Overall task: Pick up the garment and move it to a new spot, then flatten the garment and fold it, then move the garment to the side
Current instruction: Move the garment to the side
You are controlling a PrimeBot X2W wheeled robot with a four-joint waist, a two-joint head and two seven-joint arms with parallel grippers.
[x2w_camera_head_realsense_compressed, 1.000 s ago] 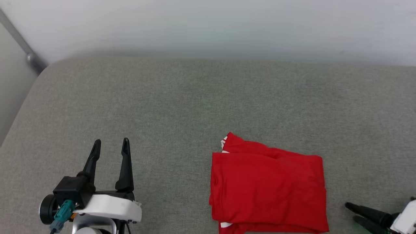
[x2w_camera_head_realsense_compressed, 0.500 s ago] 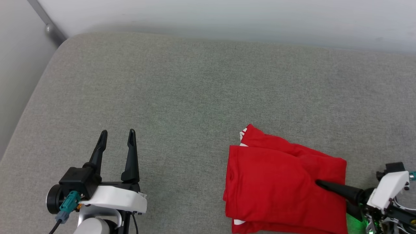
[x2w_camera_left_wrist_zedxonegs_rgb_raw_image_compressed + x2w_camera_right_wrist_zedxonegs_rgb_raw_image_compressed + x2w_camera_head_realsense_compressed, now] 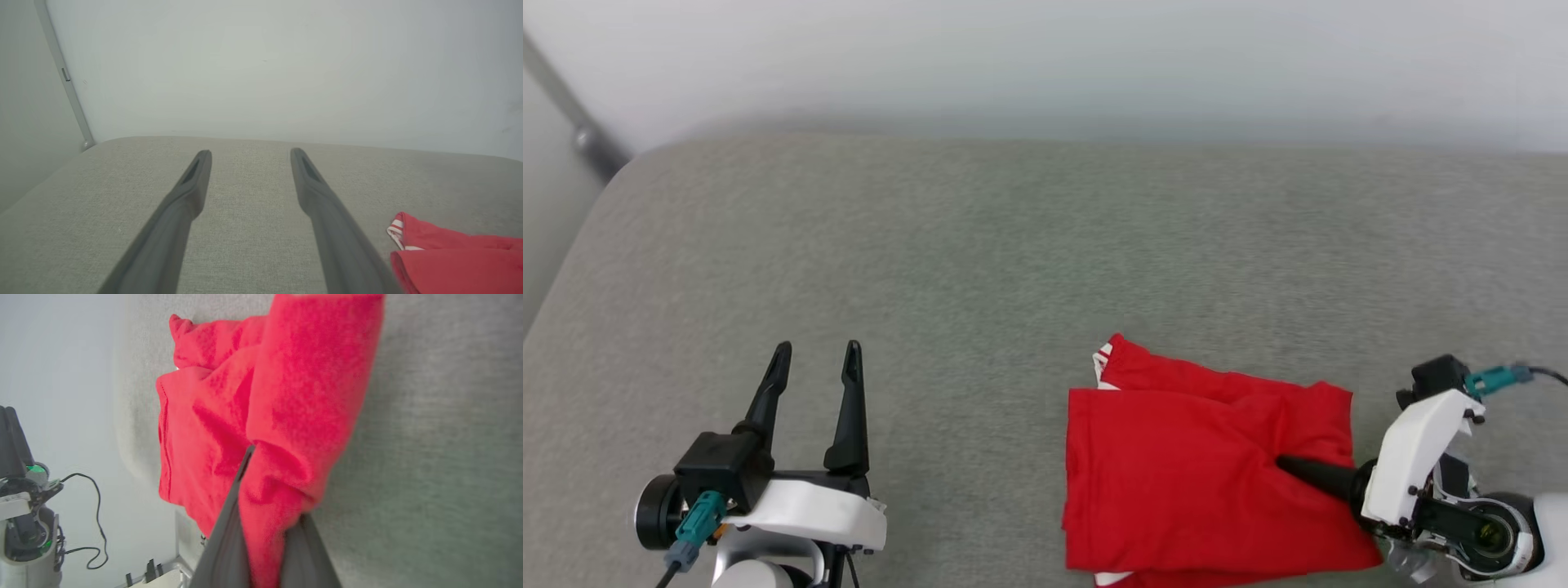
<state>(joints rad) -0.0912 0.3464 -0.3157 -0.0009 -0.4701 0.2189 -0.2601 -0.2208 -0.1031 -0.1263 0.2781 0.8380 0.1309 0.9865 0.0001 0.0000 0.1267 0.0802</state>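
The garment (image 3: 1192, 474), red with a bit of striped white trim at its far left corner, lies folded on the grey padded surface (image 3: 1013, 245), right of centre and near the front. My right gripper (image 3: 1286, 465) reaches in from the right and is shut on the garment's right edge, one dark finger lying on top. In the right wrist view the red fabric (image 3: 286, 396) is bunched between the two fingers of that gripper (image 3: 271, 473). My left gripper (image 3: 818, 351) stands open and holds nothing at the lower left, well apart from the garment (image 3: 449, 257).
A pale wall (image 3: 1045, 65) runs behind the padded surface. The surface rounds off at its left edge (image 3: 572, 261), where a grey pole (image 3: 580, 139) slants by the wall. Bare grey padding spreads left of and beyond the garment.
My right gripper came in from the lower right over the garment's right edge and shut on it, bunching the fabric. The head camera shifted. The left gripper has not moved.
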